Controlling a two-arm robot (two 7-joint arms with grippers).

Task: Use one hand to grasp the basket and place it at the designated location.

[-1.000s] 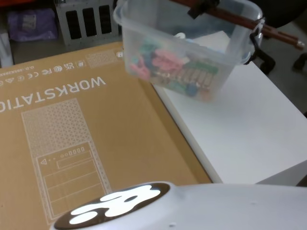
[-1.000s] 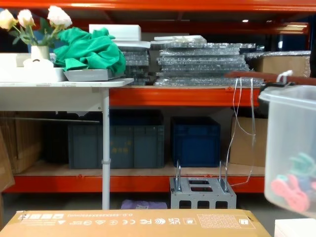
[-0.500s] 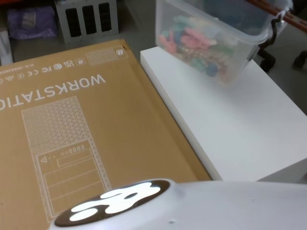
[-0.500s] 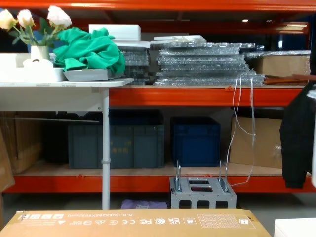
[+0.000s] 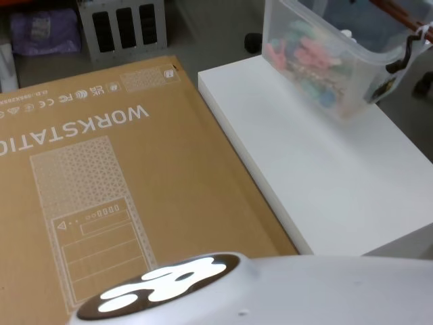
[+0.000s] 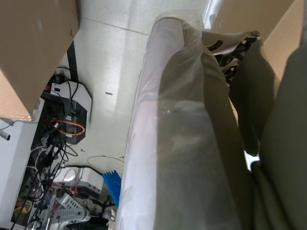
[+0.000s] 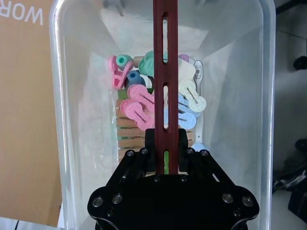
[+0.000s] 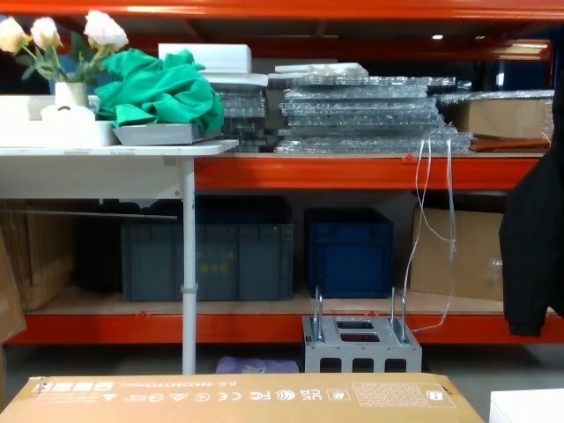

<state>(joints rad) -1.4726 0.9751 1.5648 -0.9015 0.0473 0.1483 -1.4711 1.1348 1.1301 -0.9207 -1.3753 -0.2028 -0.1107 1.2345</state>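
Observation:
The basket (image 5: 325, 64) is a translucent plastic tub holding colourful small items. It hangs tilted over the far right end of the white table (image 5: 325, 183) in the head view. My right gripper (image 7: 166, 143) is shut on the middle of the basket's (image 7: 60, 120) thin reddish-brown handle (image 7: 165, 72), seen from above in the right wrist view. Pink, blue and green clips (image 7: 144, 108) lie on the tub's bottom below the handle. In the left wrist view the left arm hangs parked low over the floor.
A large cardboard box (image 5: 101, 183) printed WORKSTATION lies to the left of the white table. A grey metal crate (image 8: 361, 344) stands on the floor beyond it. Blue crates (image 8: 348, 251) sit under the orange shelving. A dark garment (image 8: 533, 251) hangs at the right edge.
The basket has swung to the right, from over the cardboard box's edge to the white table's far right end. It has left the chest view's right edge.

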